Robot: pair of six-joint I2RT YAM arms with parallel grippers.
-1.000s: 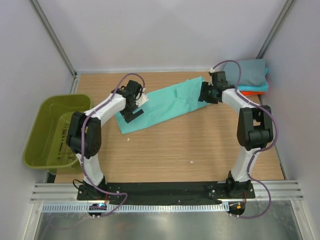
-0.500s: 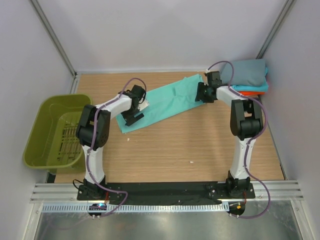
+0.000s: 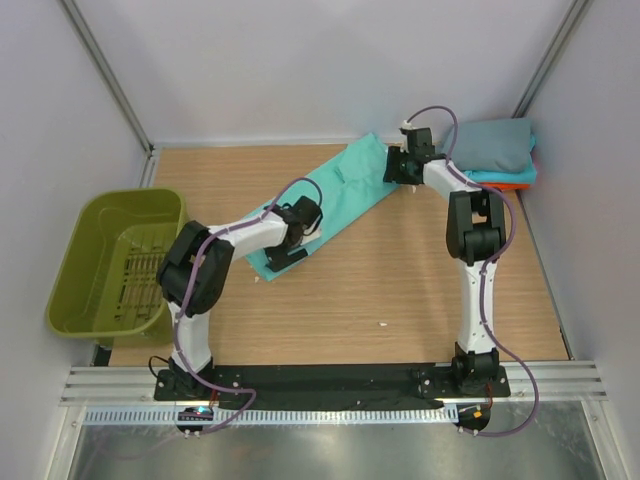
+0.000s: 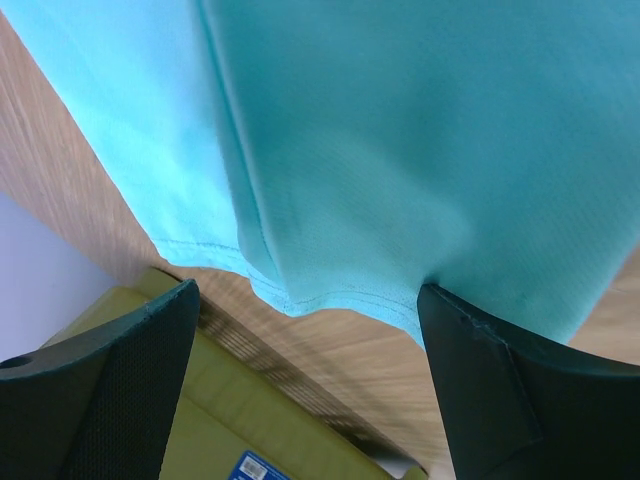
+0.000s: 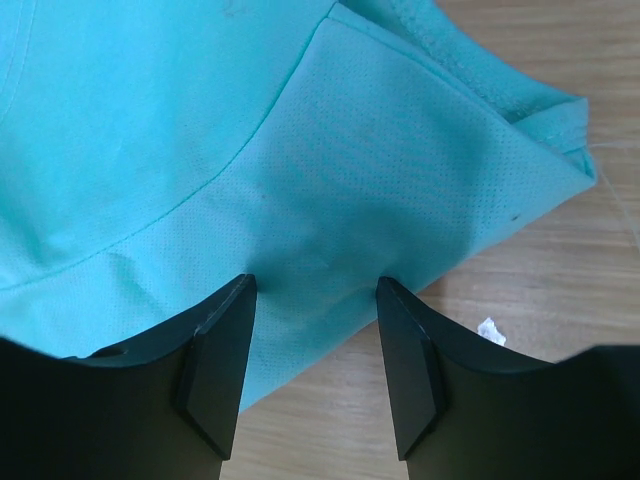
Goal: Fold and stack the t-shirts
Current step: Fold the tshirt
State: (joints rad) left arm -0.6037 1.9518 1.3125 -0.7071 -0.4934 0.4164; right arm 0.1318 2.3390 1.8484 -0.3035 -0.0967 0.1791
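Note:
The mint green t-shirt (image 3: pixel 335 195) lies as a long strip running diagonally across the table, from near left to far right. My left gripper (image 3: pixel 290 245) stands at its near-left end. In the left wrist view its jaws (image 4: pixel 310 340) are wide apart over the shirt's hem (image 4: pixel 330 300), and the right finger (image 4: pixel 520 390) touches the cloth. My right gripper (image 3: pixel 405 165) is at the far-right end. Its open jaws (image 5: pixel 315 290) press down on the shirt (image 5: pixel 200 130) near a folded corner. The grey shirt (image 3: pixel 495 145) tops a folded stack over cyan (image 3: pixel 510 176) and orange-red (image 3: pixel 508 186).
The olive-green basket (image 3: pixel 75 250) stands off the table's left edge and also shows in the left wrist view (image 4: pixel 250 430). A small white scrap (image 5: pixel 490 328) lies on the wood beside the right gripper. Another white speck (image 3: pixel 382 323) lies on the near table.
The left gripper has moved right and nearer, the right gripper farther back. The mint shirt has swung with them into a steeper diagonal.

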